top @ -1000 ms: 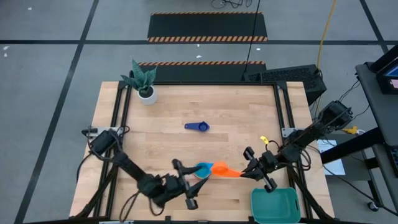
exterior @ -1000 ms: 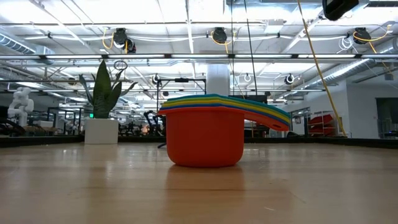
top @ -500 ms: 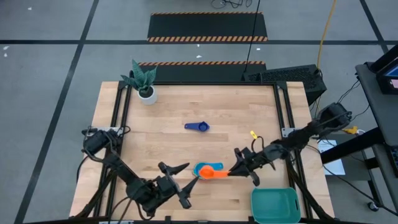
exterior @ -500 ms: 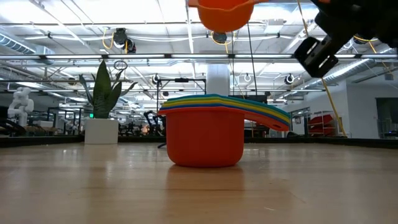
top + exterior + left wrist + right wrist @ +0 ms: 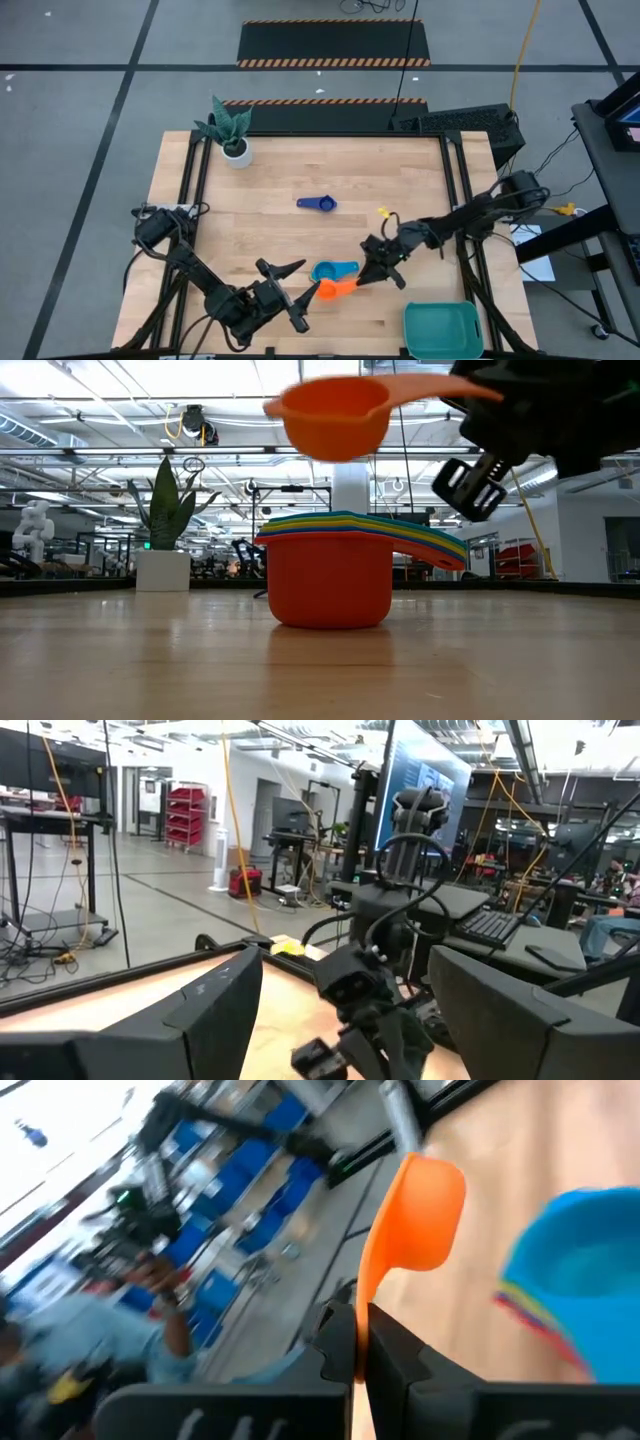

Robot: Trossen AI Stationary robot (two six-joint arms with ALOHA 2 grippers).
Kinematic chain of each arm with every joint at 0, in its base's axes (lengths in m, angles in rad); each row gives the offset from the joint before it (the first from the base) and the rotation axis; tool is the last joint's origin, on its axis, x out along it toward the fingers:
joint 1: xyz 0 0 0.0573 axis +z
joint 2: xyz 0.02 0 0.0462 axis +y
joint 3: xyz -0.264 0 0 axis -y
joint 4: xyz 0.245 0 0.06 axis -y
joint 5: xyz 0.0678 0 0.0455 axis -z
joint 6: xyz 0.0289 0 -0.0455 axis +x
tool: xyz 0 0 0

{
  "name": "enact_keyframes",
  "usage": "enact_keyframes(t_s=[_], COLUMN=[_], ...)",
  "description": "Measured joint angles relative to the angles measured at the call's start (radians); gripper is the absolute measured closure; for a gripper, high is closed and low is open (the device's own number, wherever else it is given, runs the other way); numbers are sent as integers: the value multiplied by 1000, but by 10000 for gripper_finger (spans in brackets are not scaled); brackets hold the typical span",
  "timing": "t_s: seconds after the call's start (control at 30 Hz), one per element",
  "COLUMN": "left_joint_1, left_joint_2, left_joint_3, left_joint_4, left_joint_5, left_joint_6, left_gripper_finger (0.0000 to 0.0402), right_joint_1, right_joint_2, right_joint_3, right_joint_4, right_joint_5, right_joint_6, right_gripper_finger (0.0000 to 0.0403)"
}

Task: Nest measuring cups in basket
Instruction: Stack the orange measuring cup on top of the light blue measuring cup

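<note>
**Orange cup swings in over the stack as left claw lets go**

The right claw (image 5: pixel 372 277), shut on the flat handle of the small orange plastic measuring cup (image 5: pixel 330 290), has moved it slightly left and down over the wooden table (image 5: pixel 400 180) in the past second; seen from table height, the cup's bowl (image 5: pixel 335 420) now hangs level and clear above the nested stack of plastic cups (image 5: pixel 345 575), just off centre, where a second ago nothing showed above the stack at all. From overhead, the stack shows its light blue top cup (image 5: pixel 328 271) just beside the orange one. The left claw (image 5: pixel 290 300), near the front edge of the table, has spread its fingers and drawn back from the stack, and now holds nothing.

The handover looks complete: the orange cup seems to be lining up for a drop into the pile, though it is not yet over the opening. Two things remain outstanding. A small navy plastic cup (image 5: pixel 317 204) lies alone, well apart, toward the middle of the table, and the teal-green rectangular plastic basket (image 5: pixel 443 330) sits at the front right corner with no cup inside.
</note>
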Motion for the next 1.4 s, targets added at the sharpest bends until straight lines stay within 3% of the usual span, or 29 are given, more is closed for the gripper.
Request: enact_keyframes(t_s=[0.13, 0.4, 0.77, 1.4], left_joint_1=[-1, -21, -42, -43], left_joint_2=[0, 0, 0, 0], left_joint_3=[0, 0, 0, 0], left_joint_4=[0, -1, -28, -33], left_joint_5=[1, 3, 4, 26], left_joint_6=[-14, -20, -62, -101], left_gripper_finger=[112, 112, 112, 112], right_joint_1=[-24, -112, -201, -214], right_joint_2=[73, 100, 101, 101], right_joint_3=[76, 93, 59, 57], right_joint_4=[15, 89, -9, -25], right_joint_5=[-145, -294, -295, -292], right_joint_6=[-3, 34, 1, 14], right_gripper_finger=[403, 403, 403, 390])
